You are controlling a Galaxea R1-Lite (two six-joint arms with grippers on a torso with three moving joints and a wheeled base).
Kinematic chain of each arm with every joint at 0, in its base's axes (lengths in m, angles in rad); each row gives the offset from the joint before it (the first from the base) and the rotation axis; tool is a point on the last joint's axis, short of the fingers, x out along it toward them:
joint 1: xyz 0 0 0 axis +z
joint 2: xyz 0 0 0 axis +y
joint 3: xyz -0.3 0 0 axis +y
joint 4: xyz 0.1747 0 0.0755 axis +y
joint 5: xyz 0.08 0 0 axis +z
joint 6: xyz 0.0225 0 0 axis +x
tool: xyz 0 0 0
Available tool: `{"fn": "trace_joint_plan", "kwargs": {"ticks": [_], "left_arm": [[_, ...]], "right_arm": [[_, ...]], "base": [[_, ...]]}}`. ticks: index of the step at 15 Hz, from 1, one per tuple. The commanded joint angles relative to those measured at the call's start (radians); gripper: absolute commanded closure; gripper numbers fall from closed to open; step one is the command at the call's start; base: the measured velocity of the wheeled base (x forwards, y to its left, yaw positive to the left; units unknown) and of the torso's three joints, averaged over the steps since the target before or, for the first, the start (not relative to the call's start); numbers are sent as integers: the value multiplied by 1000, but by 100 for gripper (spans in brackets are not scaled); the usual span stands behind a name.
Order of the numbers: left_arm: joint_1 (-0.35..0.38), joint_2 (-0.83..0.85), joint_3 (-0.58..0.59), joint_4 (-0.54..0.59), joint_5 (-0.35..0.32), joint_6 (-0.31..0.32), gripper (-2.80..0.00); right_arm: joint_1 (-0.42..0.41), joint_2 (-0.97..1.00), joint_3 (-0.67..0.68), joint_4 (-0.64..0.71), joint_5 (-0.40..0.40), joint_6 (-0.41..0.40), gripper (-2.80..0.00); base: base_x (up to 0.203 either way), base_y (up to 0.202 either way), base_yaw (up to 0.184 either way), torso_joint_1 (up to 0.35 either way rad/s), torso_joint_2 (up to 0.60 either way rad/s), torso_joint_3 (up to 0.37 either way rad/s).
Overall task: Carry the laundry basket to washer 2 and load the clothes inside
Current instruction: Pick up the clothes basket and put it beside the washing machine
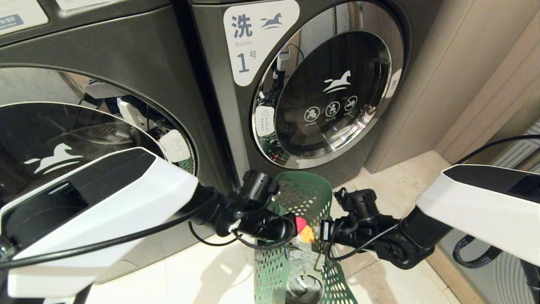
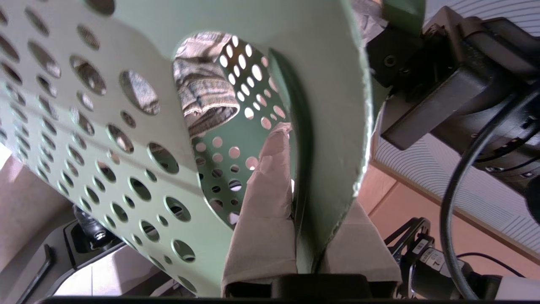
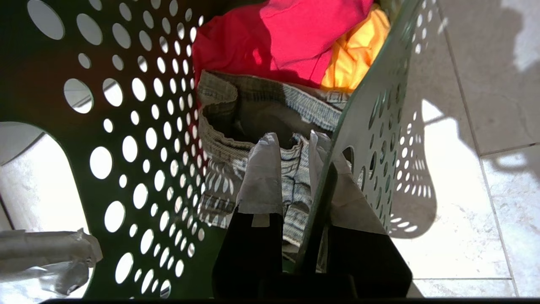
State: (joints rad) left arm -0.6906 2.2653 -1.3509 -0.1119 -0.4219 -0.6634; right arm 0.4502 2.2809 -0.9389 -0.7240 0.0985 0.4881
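Note:
The green perforated laundry basket hangs low in the middle of the head view, between my two grippers. My left gripper is shut on one wall beside a handle cut-out, with a taped finger inside the basket. My right gripper pinches the opposite wall, one taped fingertip inside. The clothes lie in the basket: red, orange-yellow and denim. A dark grey washer fills the left. Its number is out of view, so I cannot tell if it is washer 2.
The washer labelled 1 stands straight ahead with its round door shut. A beige wall panel closes the right side. Pale floor tiles lie under the basket, and a grey ribbed surface shows at the lower right.

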Motion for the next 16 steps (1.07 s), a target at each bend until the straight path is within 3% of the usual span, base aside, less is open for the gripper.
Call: {"fn": "trace_joint_plan", "kwargs": {"ticks": [1,13,16], "left_arm": [[-1,2,-1,6,-3,-4,0],[-15,14,-30,17,7,-5,0],[-18,22,-31,16,72,-3,0]], "right_arm": [[-1,-1,0,-3,1,3,0],[-33,-18,8,-3,0,1,0],[-35,-20,5,-3,0,0,0]], "base": [[0,0,0,-1,7,-203],[0,0,0,2,4,-193],[0,0,0,1,2,-48]]}}
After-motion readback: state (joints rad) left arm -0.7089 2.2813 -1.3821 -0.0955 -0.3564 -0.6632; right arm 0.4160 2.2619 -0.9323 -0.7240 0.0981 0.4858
